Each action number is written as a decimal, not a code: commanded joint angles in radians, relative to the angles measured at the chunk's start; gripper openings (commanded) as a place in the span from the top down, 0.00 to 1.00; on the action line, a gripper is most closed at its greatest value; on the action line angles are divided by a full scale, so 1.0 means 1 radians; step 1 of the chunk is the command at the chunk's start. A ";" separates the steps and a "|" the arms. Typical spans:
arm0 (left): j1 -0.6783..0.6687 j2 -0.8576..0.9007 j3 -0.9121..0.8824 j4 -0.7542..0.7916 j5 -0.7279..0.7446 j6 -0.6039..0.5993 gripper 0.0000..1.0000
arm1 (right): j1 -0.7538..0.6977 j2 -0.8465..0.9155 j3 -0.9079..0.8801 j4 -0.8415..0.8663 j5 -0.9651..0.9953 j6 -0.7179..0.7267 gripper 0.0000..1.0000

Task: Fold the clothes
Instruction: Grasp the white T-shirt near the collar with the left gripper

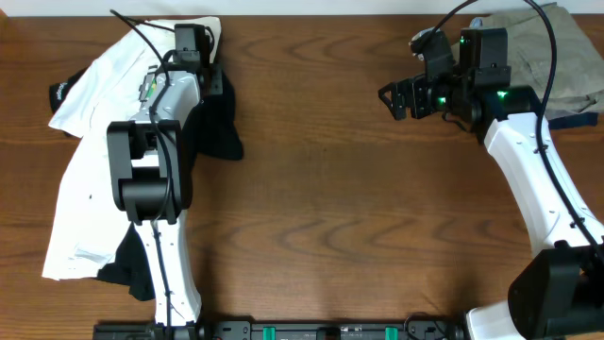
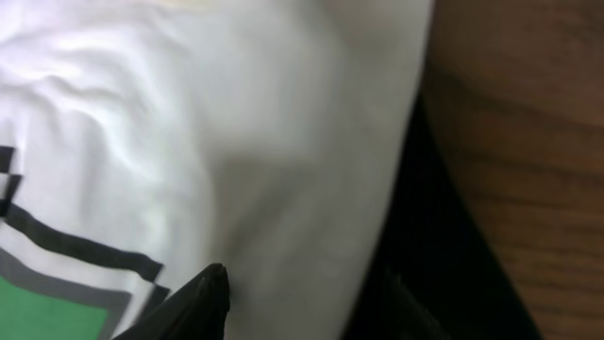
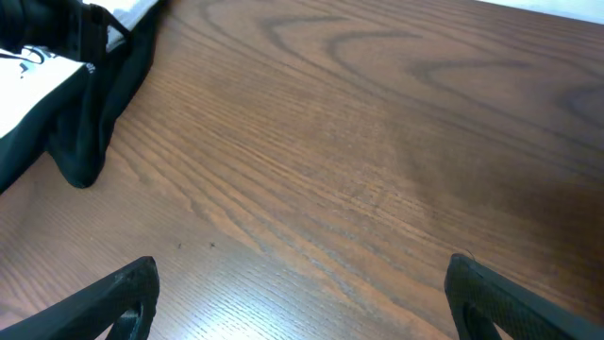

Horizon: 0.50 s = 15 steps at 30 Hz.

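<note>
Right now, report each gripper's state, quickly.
Left gripper: at the white T-shirt; grip cannot be told.
Right gripper: jaws open, empty, above the table.

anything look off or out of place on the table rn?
Yes: the white T-shirt lies crumpled and skewed on the table, at its left side, and the black shirt is bunched under it, sticking out on the right and at the bottom. Neither is laid flat. No spill or damage visible.
</note>
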 commanded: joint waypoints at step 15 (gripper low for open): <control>0.016 0.022 0.007 0.055 0.002 0.017 0.81 | 0.010 0.009 -0.001 0.027 -0.007 0.015 0.05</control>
